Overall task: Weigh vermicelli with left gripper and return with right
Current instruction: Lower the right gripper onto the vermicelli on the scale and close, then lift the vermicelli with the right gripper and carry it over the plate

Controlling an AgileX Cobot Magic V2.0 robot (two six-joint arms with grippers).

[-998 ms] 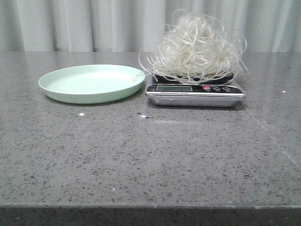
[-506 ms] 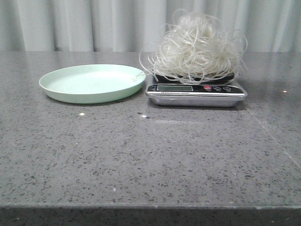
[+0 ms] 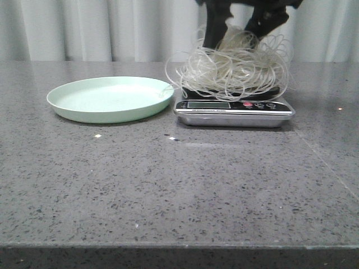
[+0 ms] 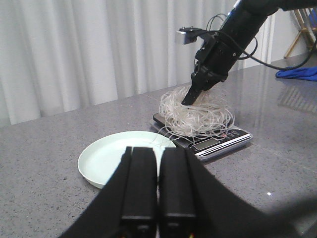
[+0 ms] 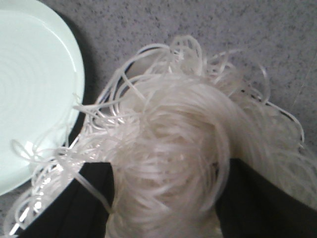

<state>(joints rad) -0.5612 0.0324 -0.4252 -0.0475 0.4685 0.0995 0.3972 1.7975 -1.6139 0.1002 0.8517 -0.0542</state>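
Note:
The vermicelli [image 3: 233, 67] is a fluffy whitish heap on the small steel kitchen scale [image 3: 233, 114] at the back of the table. My right gripper [image 3: 235, 36] has come down from above, its two dark fingers spread apart and sunk into the top of the heap. In the right wrist view the strands [image 5: 168, 144] fill the gap between the open fingers [image 5: 79, 203]. My left gripper [image 4: 157, 152] is shut and empty, held back above the table, short of the pale green plate [image 4: 106, 158]. It is out of the front view.
The empty pale green plate [image 3: 109, 98] sits just left of the scale, with a few loose strands reaching over its rim. A grey curtain hangs behind the table. A blue cloth [image 4: 299, 73] lies far off at the table's side.
My right gripper has dropped into view from above and pushed its open fingers into the top of the vermicelli, pressing the heap down a little. Plate and scale have not moved.

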